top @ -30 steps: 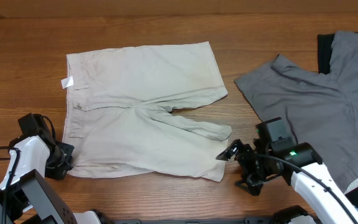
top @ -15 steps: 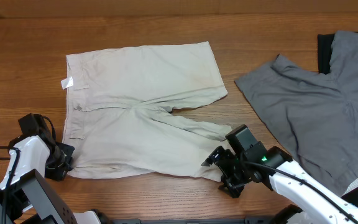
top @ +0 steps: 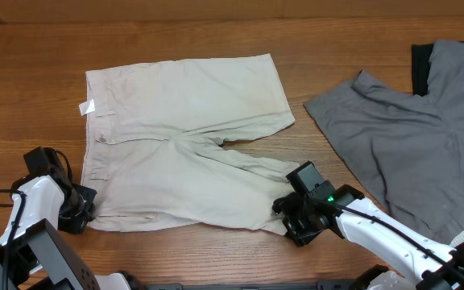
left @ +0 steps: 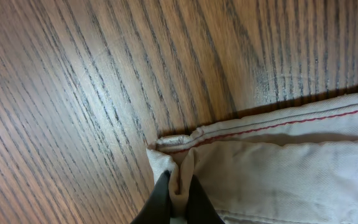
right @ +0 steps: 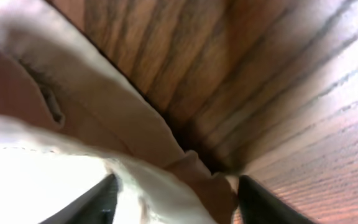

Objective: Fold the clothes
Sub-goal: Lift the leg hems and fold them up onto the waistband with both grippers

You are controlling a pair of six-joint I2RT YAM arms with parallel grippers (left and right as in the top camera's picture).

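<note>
Brown wooden table (top: 216, 32) holds wrinkled cream cotton shorts (top: 184, 121), spread flat mid-frame. Left gripper (left: 178, 183) pinches their lower-left waistband corner; right gripper (right: 178, 180) straddles the lower-right leg hem, fingers apart

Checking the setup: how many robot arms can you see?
2. The left gripper pinches the shorts at the near left waistband corner; the right gripper is at the near leg's hem.

Shorts (top: 184, 137): matt woven cloth. Table (top: 216, 32): wood, open grain, slight sheen. Grey garment (top: 409, 137): matt cloth.
</note>
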